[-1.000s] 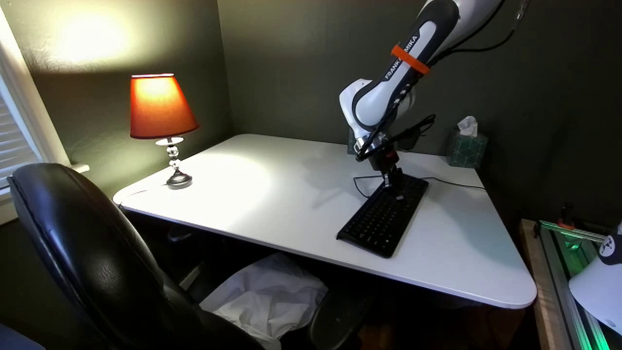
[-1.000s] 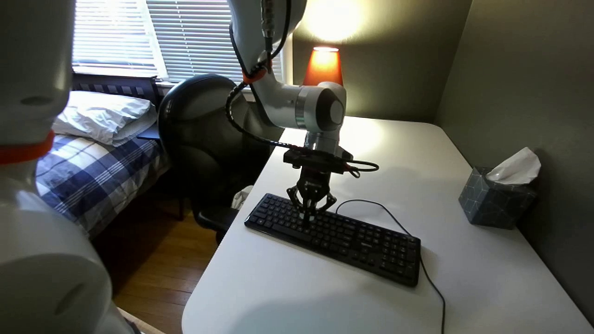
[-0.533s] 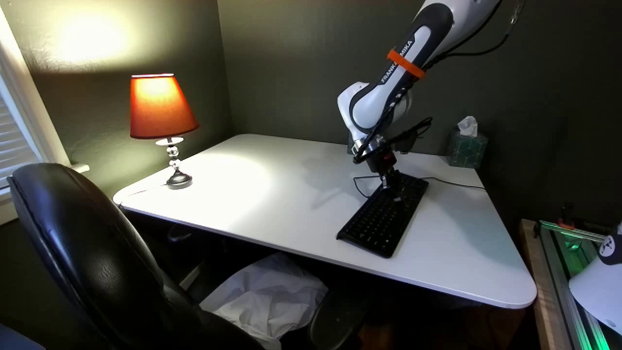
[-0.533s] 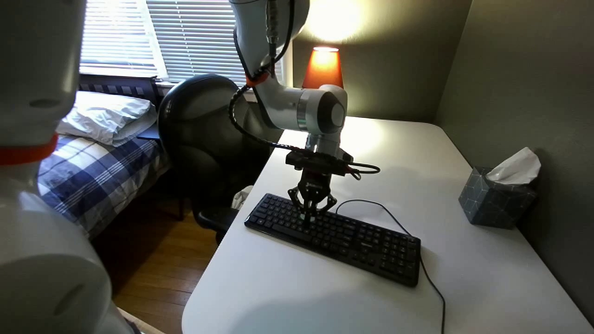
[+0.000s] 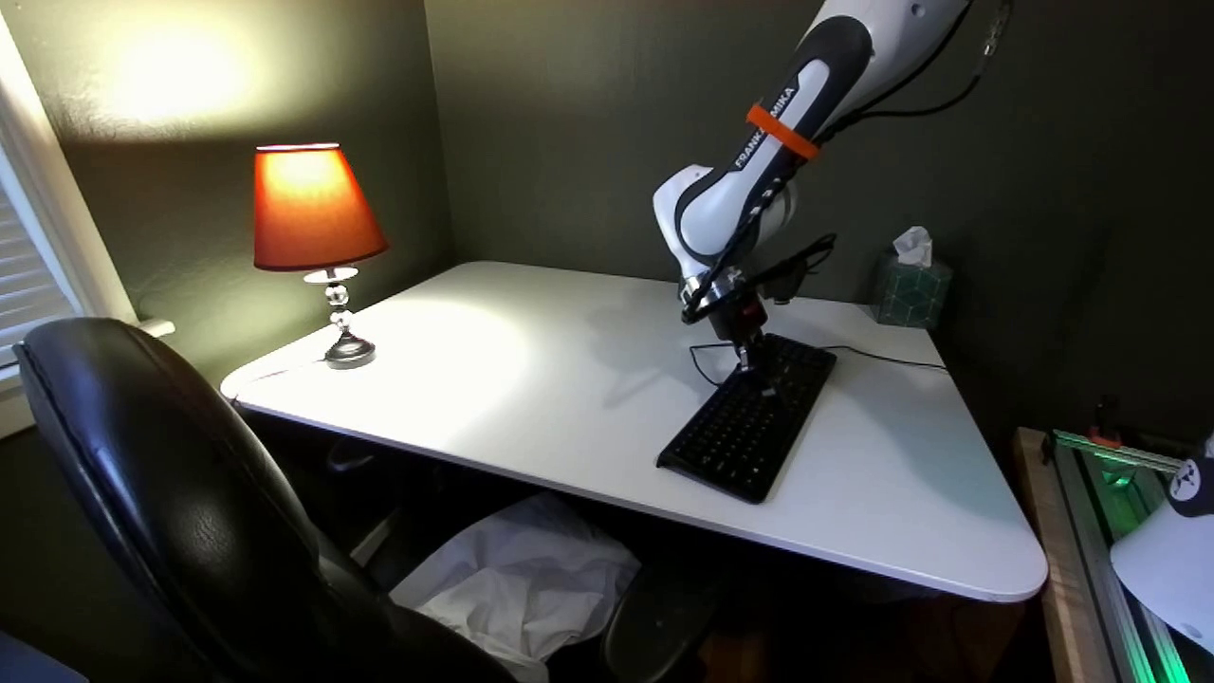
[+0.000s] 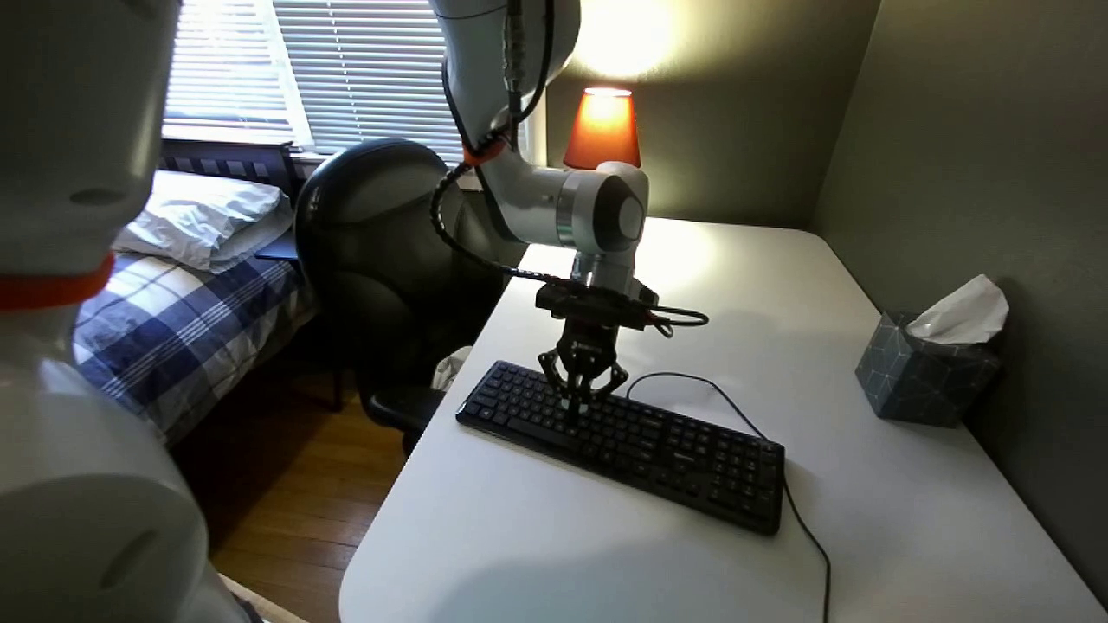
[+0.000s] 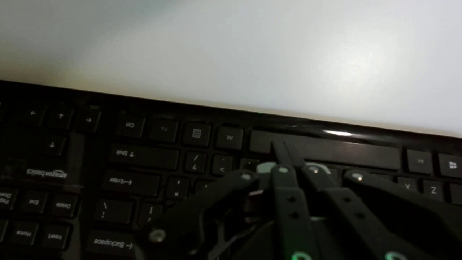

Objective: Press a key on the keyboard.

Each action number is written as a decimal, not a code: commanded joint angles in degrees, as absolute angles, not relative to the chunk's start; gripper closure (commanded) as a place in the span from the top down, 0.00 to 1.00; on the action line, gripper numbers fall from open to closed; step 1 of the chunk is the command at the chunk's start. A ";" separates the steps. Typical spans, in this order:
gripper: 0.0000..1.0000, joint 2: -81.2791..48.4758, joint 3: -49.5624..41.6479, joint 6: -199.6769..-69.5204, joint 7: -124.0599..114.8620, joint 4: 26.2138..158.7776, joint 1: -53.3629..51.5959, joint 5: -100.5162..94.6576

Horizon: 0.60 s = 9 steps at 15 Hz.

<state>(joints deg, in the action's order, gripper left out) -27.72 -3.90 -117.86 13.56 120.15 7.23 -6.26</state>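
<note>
One white desk (image 5: 569, 408) spreads below my arm (image 5: 754, 180), with a black chair (image 6: 381, 268) beside it and, on top, a red-shaded lamp (image 5: 318, 213) well apart from the black keyboard (image 6: 645, 450). A tissue box (image 6: 922, 372) sits near the wall (image 6: 978, 156). My gripper (image 7: 283, 144) is closed, tips together by one end of the space bar (image 7: 346, 151), blocking part of my wrist view; contact I cannot tell. "FRANK" and "MIKA" show on the arm; the keyboard reads "amazon basics", "Backspace", "Enter", "Shift".
</note>
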 commanded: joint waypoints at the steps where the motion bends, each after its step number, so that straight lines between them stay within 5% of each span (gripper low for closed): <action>1: 0.00 -29.65 -3.27 -116.81 14.51 118.24 7.88 -5.38; 9: 0.00 -30.95 -3.37 -117.04 14.13 117.51 7.82 -5.68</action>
<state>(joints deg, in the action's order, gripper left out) -29.78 -3.84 -117.85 13.56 118.64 7.23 -6.20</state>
